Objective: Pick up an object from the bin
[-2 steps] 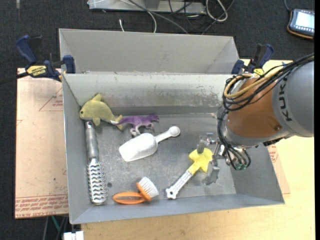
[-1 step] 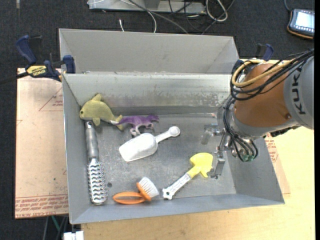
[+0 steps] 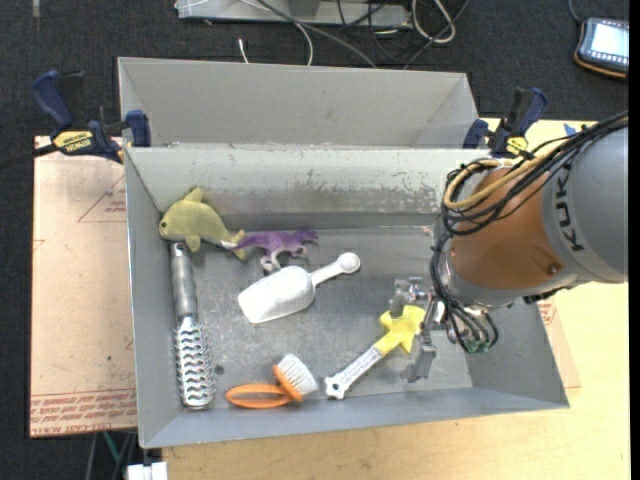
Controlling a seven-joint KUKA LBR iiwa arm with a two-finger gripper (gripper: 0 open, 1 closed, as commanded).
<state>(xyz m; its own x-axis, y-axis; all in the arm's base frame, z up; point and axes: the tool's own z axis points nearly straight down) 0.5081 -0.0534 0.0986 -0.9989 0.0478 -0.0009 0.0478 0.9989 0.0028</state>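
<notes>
You get only a partial look at the gripper (image 3: 412,326): the arm (image 3: 560,218), with its orange cover and loops of cable, hangs over the right end of the bin (image 3: 300,183) and hides the wrist above it. What you can make out is two metal fingers (image 3: 405,292) spread apart, released, one on each side of the yellow end of a yellow-and-white tool (image 3: 362,364). Whether either finger touches the yellow part is hard to tell. The tool lies slantwise on the bin floor at front right, its white end just beside an orange-handled brush (image 3: 270,390). Near the middle lies a white scoop (image 3: 285,294); behind it, a purple dinosaur (image 3: 278,243), and a yellow-green stuffed dolphin (image 3: 193,223) in the back left corner. A metal brush (image 3: 188,328) runs along the left wall. The bin's grey back wall is scuffed. Beyond it you see dark floor (image 3: 90,28) with cables (image 3: 400,8).
</notes>
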